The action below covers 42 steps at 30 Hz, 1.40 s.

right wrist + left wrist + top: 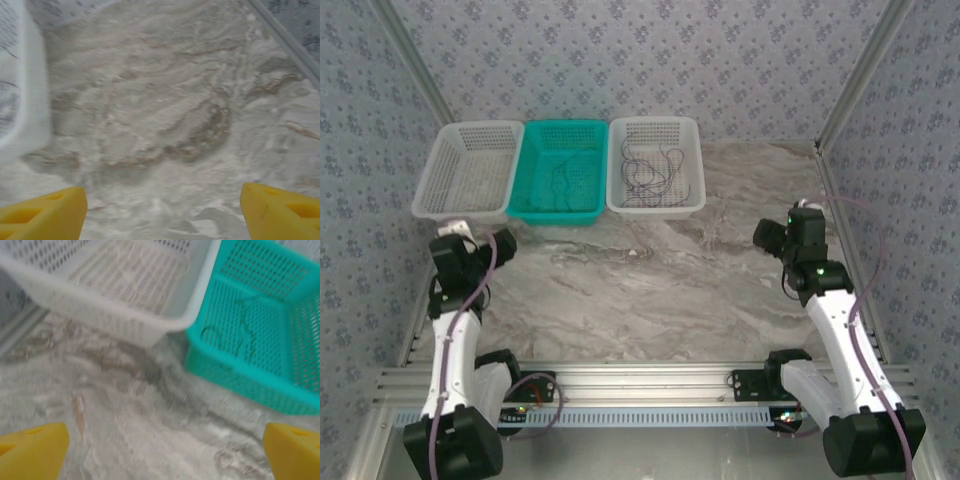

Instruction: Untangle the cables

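The cables lie sorted in three baskets at the back of the table. Dark grey cables [650, 170] curl in the right white basket [692, 195]. Thin green cables [245, 335] lie in the teal basket [235, 377], and faint pale cables [132, 260] rest on the floor of the left white basket [115, 322]. My left gripper [165, 450] hangs open over bare marble just in front of the left white and teal baskets, with nothing between its yellow fingers [35, 450]. My right gripper [162, 212] is open too, empty, above the marble at the right.
The three baskets [558, 212] stand side by side against the back wall. A metal frame rail [840, 200] runs along the table's right edge, close to my right arm [772, 237]. The right white basket's wall [25, 100] sits left of my right gripper.
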{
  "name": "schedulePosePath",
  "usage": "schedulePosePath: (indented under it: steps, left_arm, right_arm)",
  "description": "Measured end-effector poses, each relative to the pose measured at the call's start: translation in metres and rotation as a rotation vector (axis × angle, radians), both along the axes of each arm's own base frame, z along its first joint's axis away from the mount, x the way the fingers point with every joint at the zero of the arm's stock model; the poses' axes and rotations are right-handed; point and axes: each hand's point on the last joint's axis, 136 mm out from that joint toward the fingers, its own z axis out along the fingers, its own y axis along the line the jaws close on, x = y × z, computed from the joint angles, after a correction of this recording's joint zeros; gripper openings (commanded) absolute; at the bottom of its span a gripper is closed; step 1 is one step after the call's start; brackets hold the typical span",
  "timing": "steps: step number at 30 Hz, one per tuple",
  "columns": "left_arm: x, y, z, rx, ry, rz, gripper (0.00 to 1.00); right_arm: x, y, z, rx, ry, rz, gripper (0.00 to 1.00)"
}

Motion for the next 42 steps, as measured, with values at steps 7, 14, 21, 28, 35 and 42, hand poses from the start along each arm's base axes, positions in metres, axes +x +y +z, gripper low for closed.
schedulePosePath:
  steps: [7, 14, 21, 28, 35, 42]
  left_arm:
    - [0.004, 0.001, -0.05, 0.047, 0.044, -0.027, 0.99]
    - [0.04, -0.006, -0.075, 0.085, 0.055, -0.12, 0.99]
    - [0.087, -0.018, -0.095, 0.104, 0.068, -0.196, 0.99]
    - [0.109, -0.054, -0.081, 0.216, -0.057, -0.298, 0.99]
    - [0.101, -0.044, -0.091, 0.253, -0.056, -0.252, 0.99]
    - [0.103, -0.042, -0.088, 0.273, -0.061, -0.233, 0.99]
  right_arm:
    - [0.003, -0.027, -0.098, -0.171, 0.101, -0.026, 0.86]
    - [0.051, -0.037, -0.152, -0.232, 0.139, 0.005, 1.0]
    - [0.095, -0.016, -0.125, -0.231, -0.101, 0.147, 1.0]
    - [0.092, -0.007, -0.126, -0.217, -0.157, 0.211, 1.0]
    - [0.096, -0.004, -0.118, -0.215, -0.195, 0.224, 1.0]
    - [0.097, -0.002, -0.117, -0.213, -0.201, 0.235, 1.0]
